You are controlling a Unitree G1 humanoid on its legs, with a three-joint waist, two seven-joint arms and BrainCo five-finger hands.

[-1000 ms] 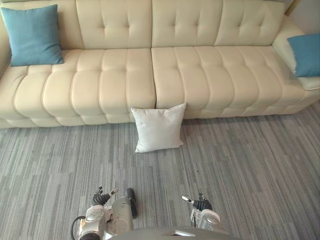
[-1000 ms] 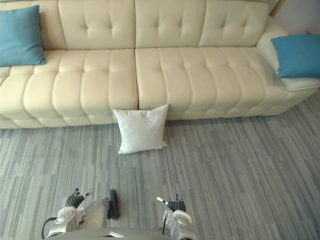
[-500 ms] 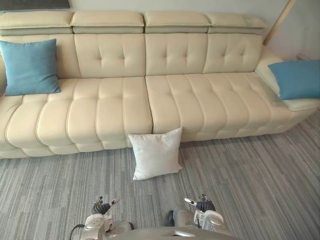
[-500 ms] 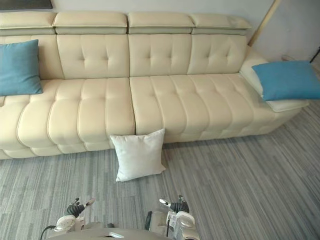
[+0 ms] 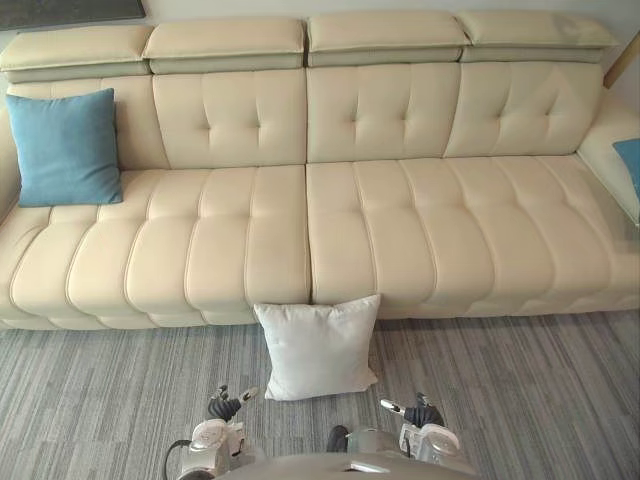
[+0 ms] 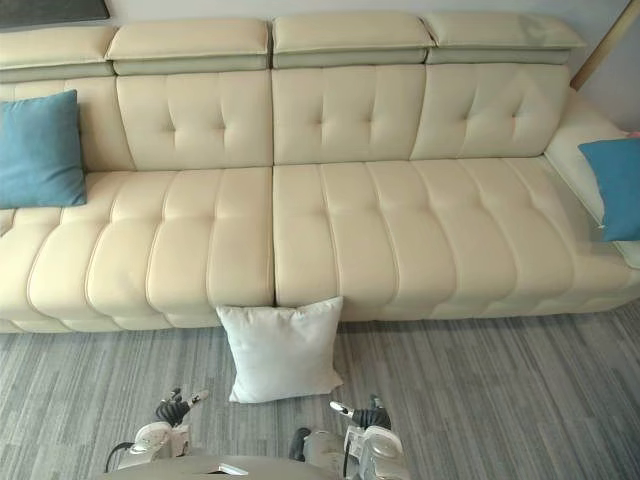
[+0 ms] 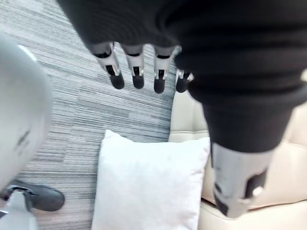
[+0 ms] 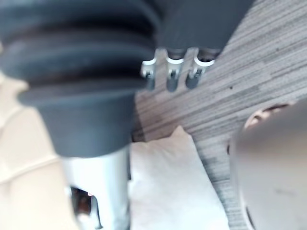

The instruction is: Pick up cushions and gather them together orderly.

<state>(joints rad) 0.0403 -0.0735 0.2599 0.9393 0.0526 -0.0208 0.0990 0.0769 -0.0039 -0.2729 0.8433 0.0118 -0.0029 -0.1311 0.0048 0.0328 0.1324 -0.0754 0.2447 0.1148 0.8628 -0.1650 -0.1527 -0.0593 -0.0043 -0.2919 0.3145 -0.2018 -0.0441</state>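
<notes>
A white cushion point(image 5: 316, 347) stands on the grey carpet, leaning against the sofa's front at the middle; it also shows past my left hand point(image 7: 137, 72) and past my right hand point(image 8: 169, 75). One blue cushion point(image 5: 65, 147) leans on the sofa's far left backrest. Another blue cushion point(image 6: 612, 187) lies on the right armrest end. My left hand point(image 5: 225, 408) hangs low, just left of the white cushion's lower corner. At the cushion's lower right is my right hand point(image 5: 415, 412). Both hands have relaxed, straight fingers and hold nothing.
The long cream tufted sofa point(image 5: 400, 220) spans the whole width, its seat bare between the blue cushions. Striped grey carpet point(image 5: 540, 390) lies in front of it. A wooden pole point(image 6: 600, 45) leans at the far right behind the sofa.
The camera has moved: the sofa and white cushion sit lower and closer in the picture, and the right blue cushion has slid toward the edge. Both hands stay low and empty.
</notes>
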